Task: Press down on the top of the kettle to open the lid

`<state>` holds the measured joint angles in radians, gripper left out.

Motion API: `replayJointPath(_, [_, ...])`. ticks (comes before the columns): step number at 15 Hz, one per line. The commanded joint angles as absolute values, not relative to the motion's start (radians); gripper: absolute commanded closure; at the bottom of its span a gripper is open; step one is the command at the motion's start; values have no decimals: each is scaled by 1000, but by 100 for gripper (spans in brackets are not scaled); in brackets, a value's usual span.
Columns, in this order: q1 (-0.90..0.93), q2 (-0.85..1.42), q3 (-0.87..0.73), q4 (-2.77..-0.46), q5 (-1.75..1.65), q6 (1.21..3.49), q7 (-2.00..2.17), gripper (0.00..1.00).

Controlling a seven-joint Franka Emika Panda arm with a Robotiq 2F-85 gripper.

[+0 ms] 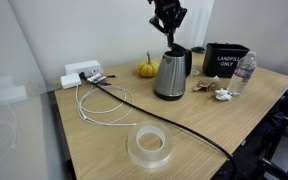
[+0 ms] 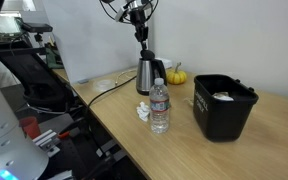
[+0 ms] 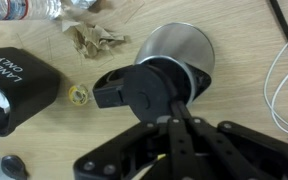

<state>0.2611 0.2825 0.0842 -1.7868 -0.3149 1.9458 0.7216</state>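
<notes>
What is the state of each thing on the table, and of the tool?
kettle: upright
lid: partly open
tool: shut, pointing down over the lid
bottle: upright
bin: upright, open top
tape roll: lying flat

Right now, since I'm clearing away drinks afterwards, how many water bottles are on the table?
1: the water bottle stands upright beside the black bin, apart from it. Another could hide behind the bin.
</notes>
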Motion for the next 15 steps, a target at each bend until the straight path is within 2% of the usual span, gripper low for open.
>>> replayJointPath(1, [271,179,95,-1843,-330,1953,737,100])
replayJointPath(8, [266,48,149,-1910,-316,1969,739,100])
replayJointPath(15, [266,-18,213,-1976,-138,1952,527,100])
